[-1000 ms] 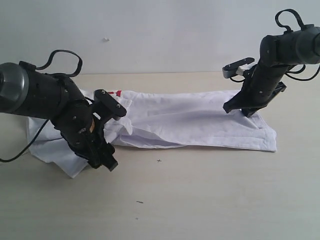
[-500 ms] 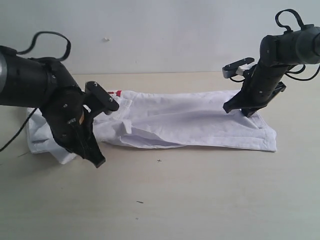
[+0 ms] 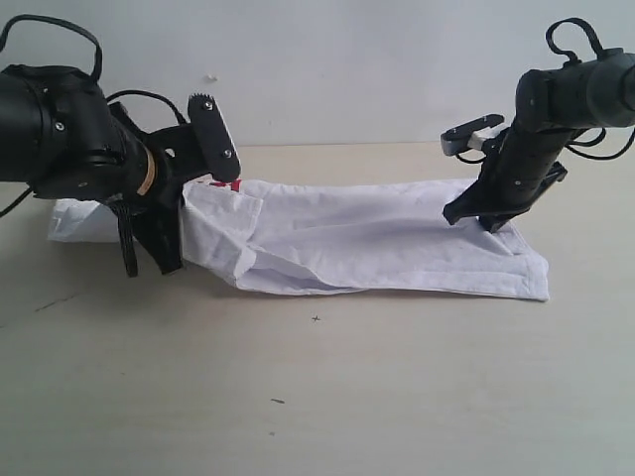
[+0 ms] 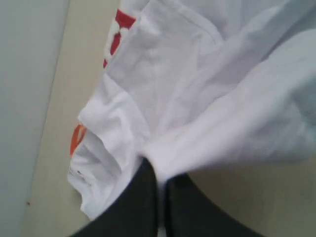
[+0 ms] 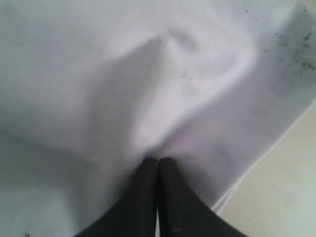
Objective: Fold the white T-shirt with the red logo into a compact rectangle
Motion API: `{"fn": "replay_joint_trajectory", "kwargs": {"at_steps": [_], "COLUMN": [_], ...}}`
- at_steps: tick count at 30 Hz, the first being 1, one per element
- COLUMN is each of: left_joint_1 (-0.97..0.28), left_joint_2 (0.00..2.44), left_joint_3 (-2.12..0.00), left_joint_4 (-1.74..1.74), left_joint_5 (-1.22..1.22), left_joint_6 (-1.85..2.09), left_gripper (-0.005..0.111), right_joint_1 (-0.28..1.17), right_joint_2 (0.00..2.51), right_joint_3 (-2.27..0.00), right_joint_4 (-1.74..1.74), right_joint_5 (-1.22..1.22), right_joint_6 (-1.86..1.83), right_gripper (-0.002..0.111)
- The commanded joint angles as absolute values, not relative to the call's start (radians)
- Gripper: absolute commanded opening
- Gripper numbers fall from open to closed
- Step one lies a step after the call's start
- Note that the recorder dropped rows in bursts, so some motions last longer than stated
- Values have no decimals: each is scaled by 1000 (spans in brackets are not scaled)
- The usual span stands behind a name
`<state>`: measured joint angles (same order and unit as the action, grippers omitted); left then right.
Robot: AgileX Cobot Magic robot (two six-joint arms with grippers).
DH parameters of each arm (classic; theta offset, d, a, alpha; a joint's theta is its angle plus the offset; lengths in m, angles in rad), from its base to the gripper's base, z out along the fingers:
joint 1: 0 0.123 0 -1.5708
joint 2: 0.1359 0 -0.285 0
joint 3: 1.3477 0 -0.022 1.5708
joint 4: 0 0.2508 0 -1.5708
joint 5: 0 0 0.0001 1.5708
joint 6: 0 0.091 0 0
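On the table (image 3: 347,397), your white T-shirt (image 3: 377,248) lies folded into a long strip. At the shirt's logo end, your left gripper (image 4: 159,173) has its fingers pinching a fold of cloth, with the red logo (image 4: 118,29) peeking out just beside that fold. At the shirt's opposite end, your right gripper (image 5: 158,160) has fingers pressed tight together, tips on a pucker of fabric. Can't tell if any cloth's caught there, tbh.

white T-shirt (image 3: 397,248): thin woven-looking cloth, matt, softly creased. bench (image 3: 347,397): pale, smooth, matt top, wood-toned, lightly specked. left claw (image 4: 160,173), right claw (image 5: 158,163): black, matt, plastic-looking.
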<state>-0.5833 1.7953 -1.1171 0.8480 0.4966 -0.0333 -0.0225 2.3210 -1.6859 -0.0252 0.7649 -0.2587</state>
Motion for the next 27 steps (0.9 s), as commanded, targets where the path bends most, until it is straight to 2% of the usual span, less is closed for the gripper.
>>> {"fn": "replay_joint_trajectory", "kwargs": {"at_steps": [1, 6, 9, 12, 17, 21, 22, 24, 27], "left_joint_1": [-546, -464, -373, -319, -359, -382, -387, -428, -490], "left_joint_2": [1817, 1820, 1842, 1868, 1831, 1795, 1793, 1791, 1791], "left_joint_3": [-1117, -1121, -1147, -1154, -1159, -1233, -1232, -1175, -1108], "left_joint_4": [882, 885, 885, 879, 617, -152, -221, -170, -133], "left_joint_5": [368, 244, 148, 178, 361, 718, 757, 767, 611], "left_joint_6": [-85, -189, -390, -481, -364, 413, 574, 658, 616], "left_gripper": [7, 33, 42, 42, 42, 42, 42, 42, 42], "right_joint_1": [-23, -23, -23, -23, -23, -23, -23, -23, -23], "right_joint_2": [2328, 2328, 2328, 2328, 2328, 2328, 2328, 2328, 2328], "right_joint_3": [-1673, -1673, -1673, -1673, -1673, -1673, -1673, -1673, -1673], "right_joint_4": [-7, -7, -7, -7, -7, -5, -5, 0, 8], "right_joint_5": [788, 786, 790, 788, 786, 790, 790, 792, 790], "right_joint_6": [-273, -291, -291, -291, -291, -291, -291, -291, -291], "right_gripper": [0, 0, 0, 0, 0, 0, 0, 0, 0]}}
